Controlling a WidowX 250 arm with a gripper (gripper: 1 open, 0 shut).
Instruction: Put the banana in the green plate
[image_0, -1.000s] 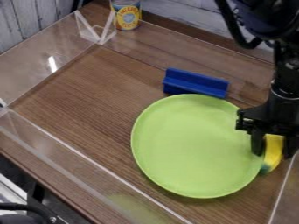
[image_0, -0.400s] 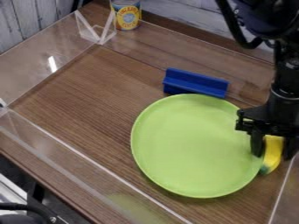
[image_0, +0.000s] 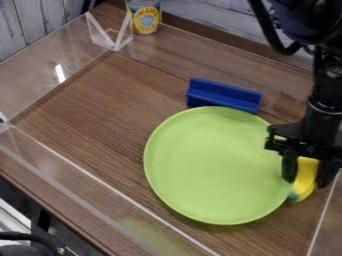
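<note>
My gripper points straight down, jaws closing around the upper end of the banana. I think the jaws are pinched on it, but my own black fingers hide the contact line, so I can't confirm a firm grip from this angle.

Banana position: directly under the jaws, lower end poking out below them, lying at the right edge of the green plate. It seems to overlap the rim rather than sit inside; whether it rests on the rim or on the tabletop just past it, I can't tell.

Risks from here, as I judge them:
- Grip is near one end of a curved, smooth piece. On lift it could pivot in the jaws or slide out.
- If a finger is also bearing on the plate rim, lifting or closing could drag or tip the plate. The plate is light-looking and free on the tabletop.
- Clear wall is close beyond the jaws on the right, little room for a swing that way.
- Release too near the rim and the banana rolls back off.

Banana look: small, curved, bright yellow, greenish toward the low tip, glossy plastic finish. Only the lower half is visible.

Farther from the jaws: blue block beyond the plate, right up against its far rim. Yellow can at the far wall.
</note>
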